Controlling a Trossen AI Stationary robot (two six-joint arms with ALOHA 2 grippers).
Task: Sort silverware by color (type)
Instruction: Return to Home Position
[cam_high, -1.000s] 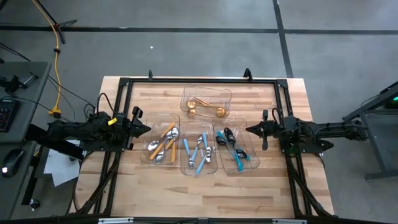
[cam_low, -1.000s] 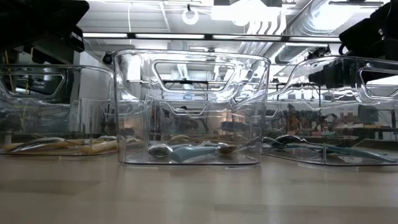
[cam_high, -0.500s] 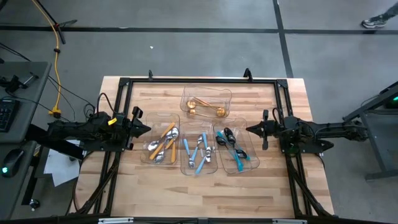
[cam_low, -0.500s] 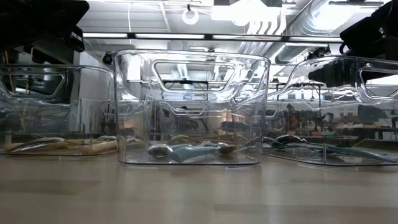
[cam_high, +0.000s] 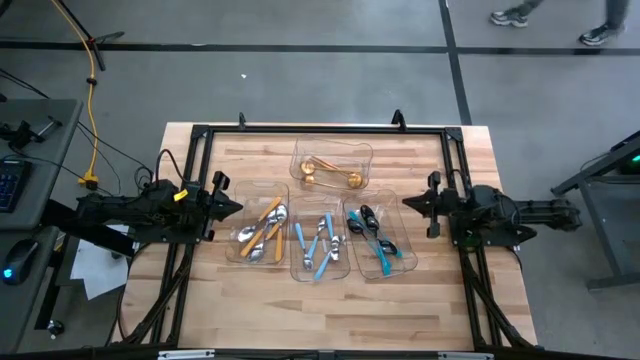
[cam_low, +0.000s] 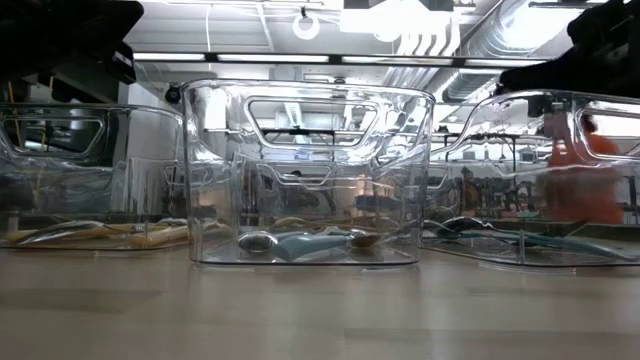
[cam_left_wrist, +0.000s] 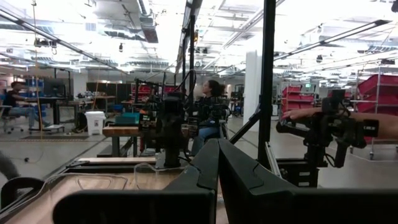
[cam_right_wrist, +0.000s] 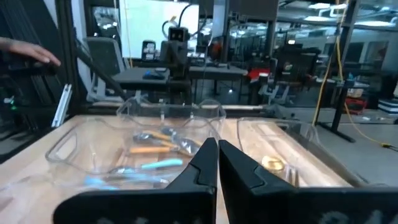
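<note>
the gold spoons (cam_high: 330, 176) lie in the far tray (cam_high: 296, 158). their long axis runs roughly across the table from left to right, with a bowl showing at each end. the orange-handled pieces (cam_high: 262, 226) sit in the left tray (cam_high: 232, 252) of the near row. they lie on a diagonal, with handles and silver bowls at both ends. the light-blue-handled pieces (cam_high: 320, 246) are in the middle tray (cam_high: 296, 270), mostly running near to far, fanned a little and crossing one another. the teal-handled pieces (cam_high: 376, 236) rest in the right tray (cam_high: 408, 262), slanted the other way, with dark heads toward the far left and teal handles toward the near right. all four trays stand on the wooden table (cam_high: 260, 310), the three near ones side by side. the left gripper (cam_high: 234, 207) hangs just beside the left tray's outer edge, its arm stretched level along the table's left side and pointing inward. its fingers are pressed together with nothing between them. the right gripper (cam_high: 408, 203) mirrors it, apart from the right tray on that side and pointing inward, its fingers likewise closed together and empty.
</note>
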